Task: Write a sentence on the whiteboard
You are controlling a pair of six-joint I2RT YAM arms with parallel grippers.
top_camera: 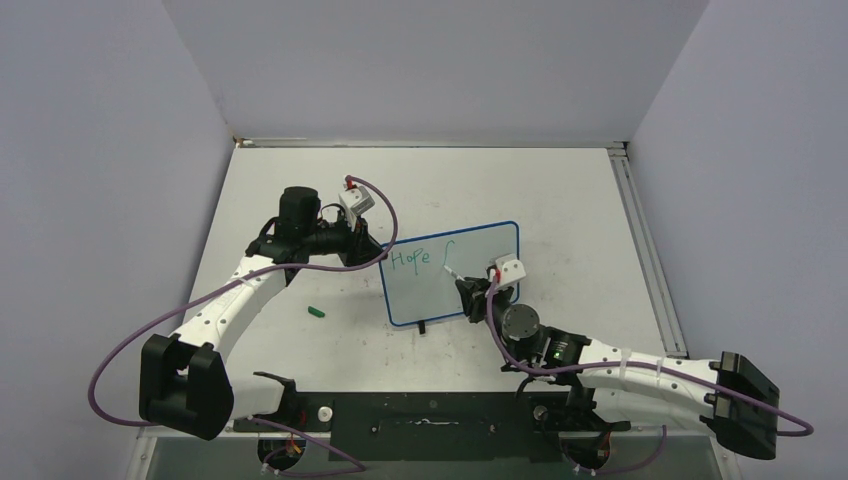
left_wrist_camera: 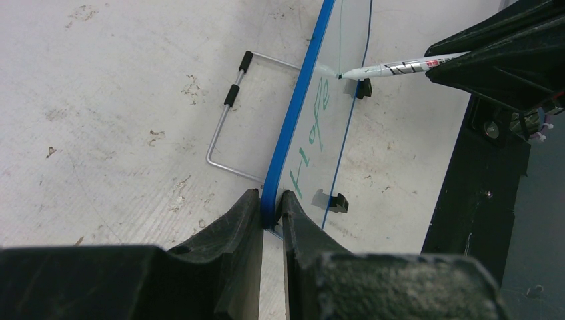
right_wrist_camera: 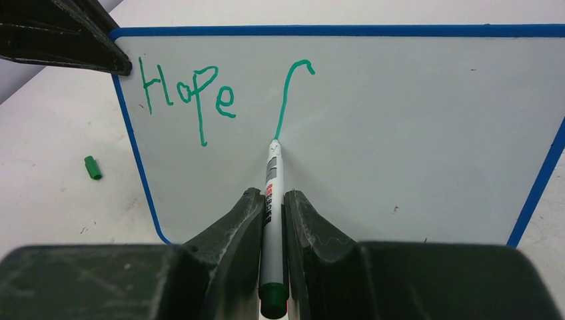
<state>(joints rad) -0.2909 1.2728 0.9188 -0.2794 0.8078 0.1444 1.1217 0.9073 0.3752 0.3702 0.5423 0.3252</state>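
**Left hand (left_wrist_camera: 270, 200) clamps the whiteboard's (top_camera: 485, 265) blue left edge; right hand (right_wrist_camera: 273, 195) is closed on a marker (right_wrist_camera: 272, 177) at its face.**

The board stands on black feet (left_wrist_camera: 338, 200) near the middle of the table (top_camera: 570, 200), with bare tabletop behind it and to its right and the grey walls well apart. Green "Hope" (right_wrist_camera: 183, 93) sits at the upper left. Beside it, one hooked stroke (right_wrist_camera: 288, 93) runs down to the marker tip, which touches the glossy surface; white board spreads to the right. A green cap (top_camera: 316, 312) lies near the left edge, and a wire loop (left_wrist_camera: 231, 95) lies behind the board.
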